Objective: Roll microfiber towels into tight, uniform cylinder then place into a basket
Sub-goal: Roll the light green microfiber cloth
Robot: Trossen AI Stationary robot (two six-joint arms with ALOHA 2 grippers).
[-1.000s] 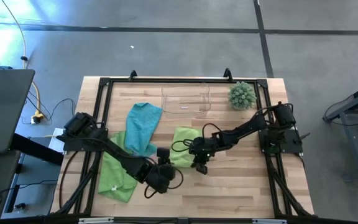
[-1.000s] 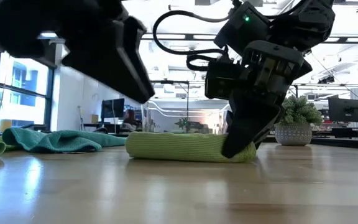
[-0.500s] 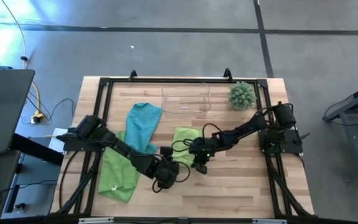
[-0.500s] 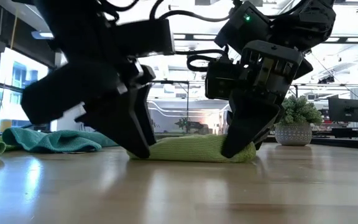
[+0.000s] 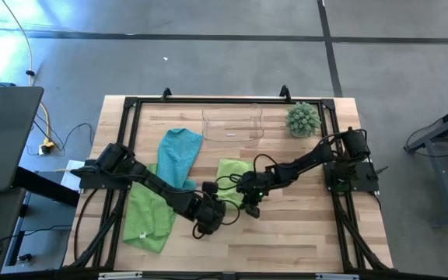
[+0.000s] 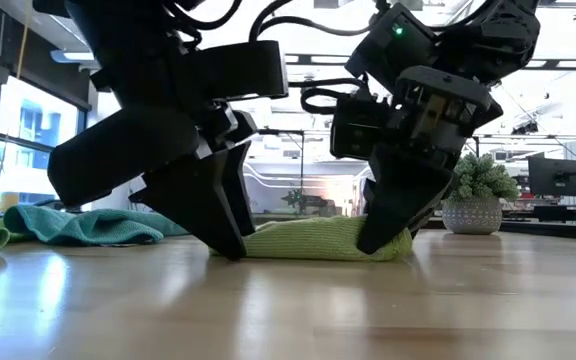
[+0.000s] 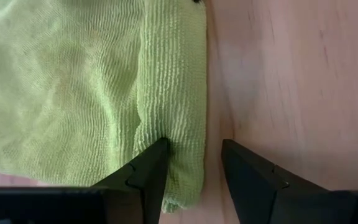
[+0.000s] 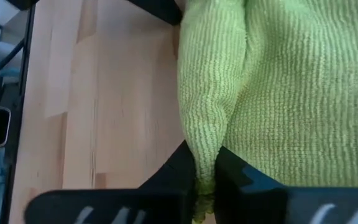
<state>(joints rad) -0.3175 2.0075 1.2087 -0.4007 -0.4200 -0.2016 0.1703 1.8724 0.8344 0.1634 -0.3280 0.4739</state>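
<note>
High view showed a lime green towel (image 5: 228, 177) lying near the middle of the tabletop (image 5: 286, 233), with both arms brought in on its near edge. The right gripper (image 5: 250, 208) was parked at roughly 5 o'clock of that towel, and in the right wrist view its fingers (image 8: 173, 171) were seen pinched on the rolled-up edge of the green cloth, so it was gripping the towel. The left gripper (image 5: 211, 220) was set at about 7 o'clock of the same towel; in the left wrist view its fingers (image 7: 148, 171) were held apart, straddling the rolled edge with one fingertip on the cloth and the other over bare wood, not clamped on anything.

From the low view, the towel was seen as a low green roll flat on the tabletop, with a gripper planted at each end of it.

A teal towel (image 5: 177, 158) was spread at around 10 o'clock of the green one, partly laid over a second lime green towel (image 5: 145, 218) near the left side of the tabletop. The clear basket (image 5: 232, 124) was placed at the far edge, about 12 o'clock of the middle towel and well apart from it, with a spiky green plant ball (image 5: 302, 119) just beside it at 3 o'clock.
</note>
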